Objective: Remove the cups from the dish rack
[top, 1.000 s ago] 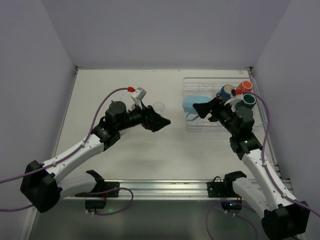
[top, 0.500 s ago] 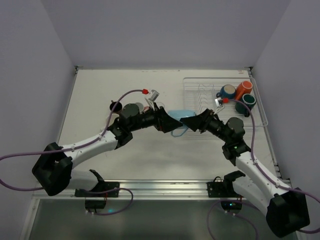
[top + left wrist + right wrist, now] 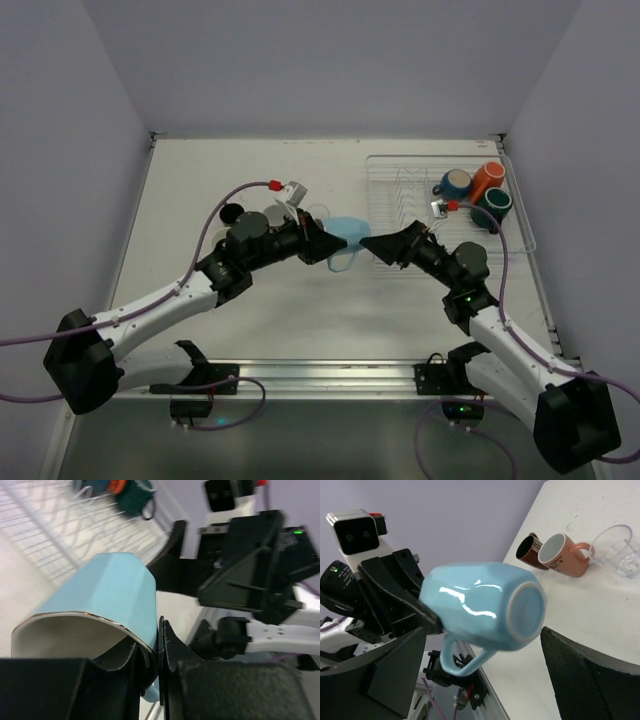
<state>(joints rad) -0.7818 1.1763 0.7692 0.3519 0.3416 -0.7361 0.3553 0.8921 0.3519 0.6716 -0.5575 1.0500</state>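
Holding the light blue mug (image 3: 117, 587) by its rim, our left gripper (image 3: 154, 655) pinches it in the air just beside the dish rack (image 3: 385, 172). Our right gripper (image 3: 372, 244) faces its base with fingers spread, not touching. We judge the task about half done. The salmon mug (image 3: 560, 554), dark mug (image 3: 526, 546) and glass tumbler (image 3: 619, 550) are on the table (image 3: 220, 170). The dark blue mug (image 3: 455, 182), orange mug (image 3: 487, 178) and teal mug (image 3: 493, 205) wait in the rack.

Mugs (image 3: 561, 556), tumbler (image 3: 620, 550) left; rack (image 3: 400, 195) rt.
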